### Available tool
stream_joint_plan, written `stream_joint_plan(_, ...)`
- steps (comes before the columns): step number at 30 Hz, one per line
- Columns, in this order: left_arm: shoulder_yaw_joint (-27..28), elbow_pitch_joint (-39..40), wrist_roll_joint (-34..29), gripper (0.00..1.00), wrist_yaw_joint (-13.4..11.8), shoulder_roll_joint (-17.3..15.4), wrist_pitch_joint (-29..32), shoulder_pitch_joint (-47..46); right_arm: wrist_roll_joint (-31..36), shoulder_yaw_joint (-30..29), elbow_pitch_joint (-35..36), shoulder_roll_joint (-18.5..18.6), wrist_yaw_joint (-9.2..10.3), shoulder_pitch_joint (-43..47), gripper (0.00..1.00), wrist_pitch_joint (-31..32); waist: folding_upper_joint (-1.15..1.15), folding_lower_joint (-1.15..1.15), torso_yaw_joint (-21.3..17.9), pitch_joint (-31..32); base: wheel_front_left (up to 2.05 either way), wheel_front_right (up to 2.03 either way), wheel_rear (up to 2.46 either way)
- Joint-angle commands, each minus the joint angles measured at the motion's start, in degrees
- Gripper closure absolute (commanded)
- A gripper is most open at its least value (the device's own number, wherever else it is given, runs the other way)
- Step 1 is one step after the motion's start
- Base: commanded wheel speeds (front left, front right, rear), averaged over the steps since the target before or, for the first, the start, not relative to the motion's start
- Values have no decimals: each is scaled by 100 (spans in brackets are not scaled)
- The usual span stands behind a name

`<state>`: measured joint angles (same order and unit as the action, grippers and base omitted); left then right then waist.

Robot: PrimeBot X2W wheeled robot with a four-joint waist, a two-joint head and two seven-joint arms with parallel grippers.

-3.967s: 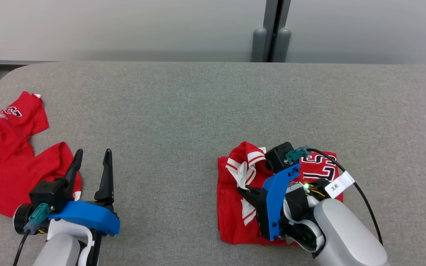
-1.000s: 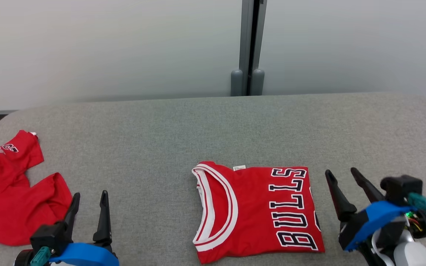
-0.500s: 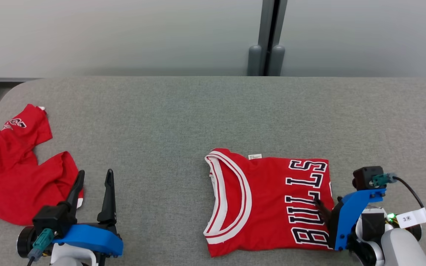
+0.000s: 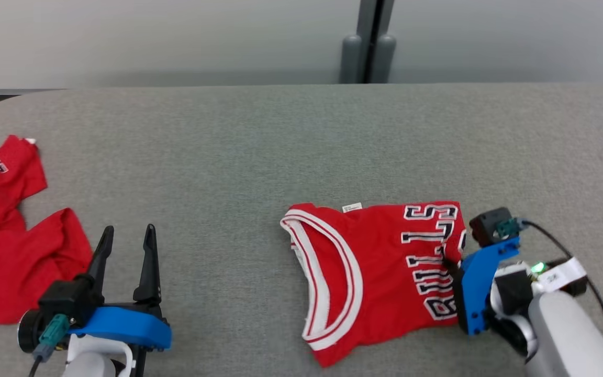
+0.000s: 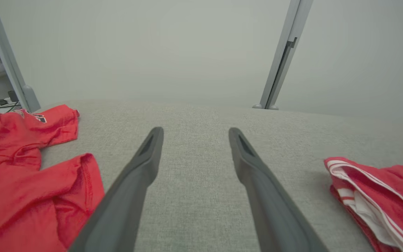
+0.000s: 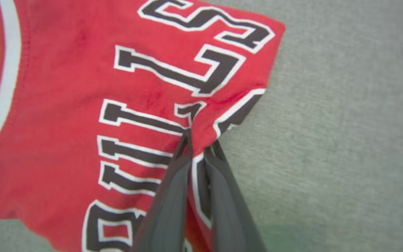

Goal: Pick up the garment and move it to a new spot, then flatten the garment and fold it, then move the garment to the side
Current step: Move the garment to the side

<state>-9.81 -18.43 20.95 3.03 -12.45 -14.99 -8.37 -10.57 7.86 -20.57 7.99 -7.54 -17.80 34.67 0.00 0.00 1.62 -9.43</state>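
Observation:
A folded red jersey point(image 4: 380, 272) with black-and-white BULLS lettering and a white-trimmed collar lies right of the table's middle. My right gripper point(image 4: 449, 262) is shut on the jersey's right edge, pinching a fold of cloth between its fingers point(image 6: 173, 182); in the right wrist view the jersey point(image 6: 82, 105) bunches up at my right gripper point(image 6: 199, 141). At the lower left my left gripper point(image 4: 127, 233) stands open above bare table. In the left wrist view my left gripper point(image 5: 194, 131) holds nothing, and the jersey's collar end point(image 5: 373, 192) shows at the right.
A second red garment point(image 4: 3, 241) lies crumpled at the table's left edge, close to my left gripper, and appears again as crumpled red cloth point(image 5: 23, 164). The grey padded table point(image 4: 259, 152) ends at a pale wall with a grey post point(image 4: 367, 42) behind it.
My right gripper has closed on the jersey's right edge and drawn it, so the jersey is skewed and its right side bunched. The camera has shifted. The left arm has not moved.

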Motion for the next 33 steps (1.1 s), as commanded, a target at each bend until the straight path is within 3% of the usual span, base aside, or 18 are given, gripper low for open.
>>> stream_joint_plan(1,31,62,-11,0,7,-27,-26,-100,-1,97,96,269,8,-275,100,-44,0,0,-120,-59,0,0,0)
stream_joint_plan(8,168,413,-73,0,8,-139,-25,-278,-351,1186,281,1480,8,-1528,100,92,0,0,-956,-555,0,0,0)
stream_joint_plan(15,185,783,-224,0,53,-346,-12,-613,-510,1517,-105,2297,8,-2562,100,-321,0,0,-1683,-1141,0,0,0)
stream_joint_plan(22,105,1080,-343,0,41,-541,184,-765,-424,1400,-644,2657,7,-2910,100,-933,0,0,-2077,-1527,0,0,0)
stream_joint_plan(24,103,1259,-365,0,19,-630,291,-745,-318,1304,-914,2758,6,-3030,100,-1358,0,0,-2185,-1689,0,0,0)
stream_joint_plan(33,129,1602,-359,0,-26,-815,530,-637,94,1038,-1600,2699,7,-3232,100,-2317,0,0,-2211,-1874,0,0,0)
